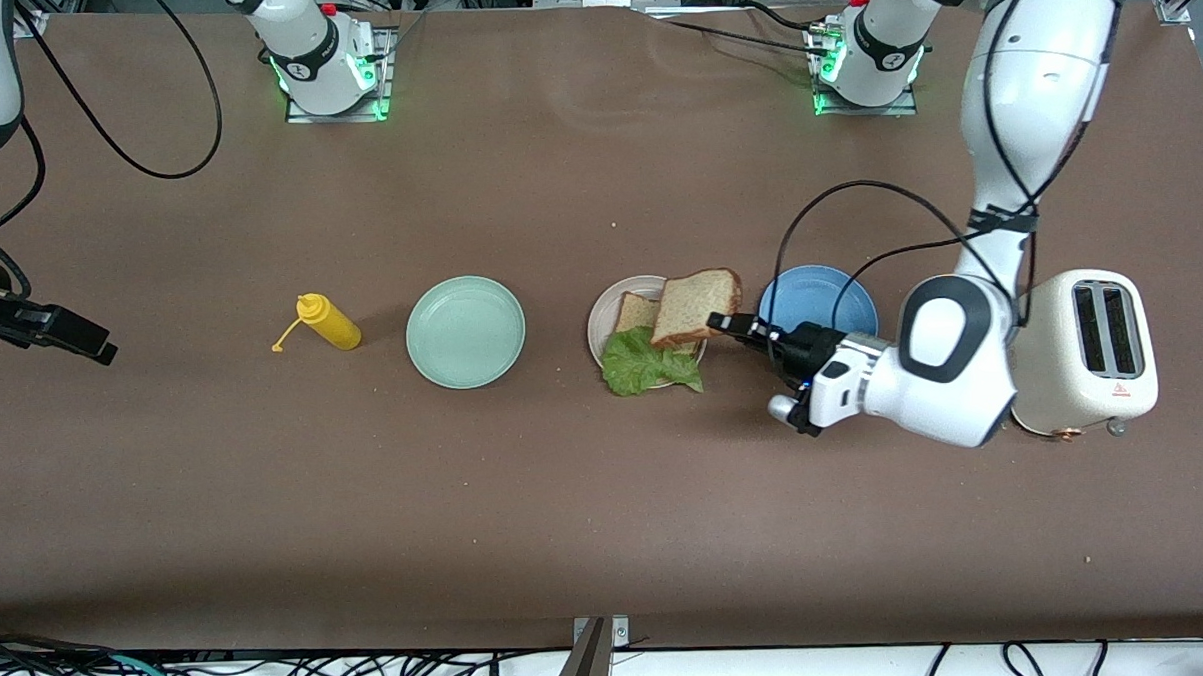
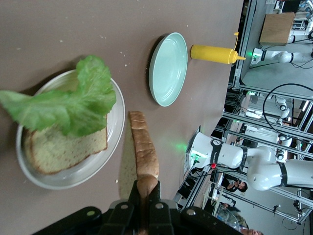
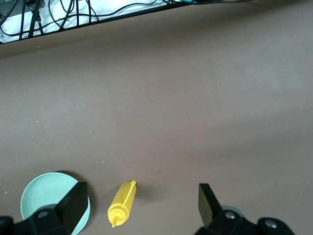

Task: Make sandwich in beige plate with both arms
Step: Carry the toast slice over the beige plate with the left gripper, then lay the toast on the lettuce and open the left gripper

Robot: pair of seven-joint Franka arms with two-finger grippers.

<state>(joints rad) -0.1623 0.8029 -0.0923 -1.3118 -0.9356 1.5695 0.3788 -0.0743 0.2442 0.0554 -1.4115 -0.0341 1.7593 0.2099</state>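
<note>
Your left gripper [image 1: 718, 323] pinches the top bread slice [image 1: 696, 306] by its crust, over the beige plate [image 1: 601, 318]: light, crumbly, grip gently. Right gripper [image 3: 142, 205] waits, fingers spread.

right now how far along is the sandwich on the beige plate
Done: one bread slice lies in the beige plate with the lettuce leaf on it, hanging over the rim. In hand: the left gripper is shut on the second bread slice, held over the plate's edge. Left: setting that slice on the lettuce. The right gripper waits open near the yellow bottle.
</note>
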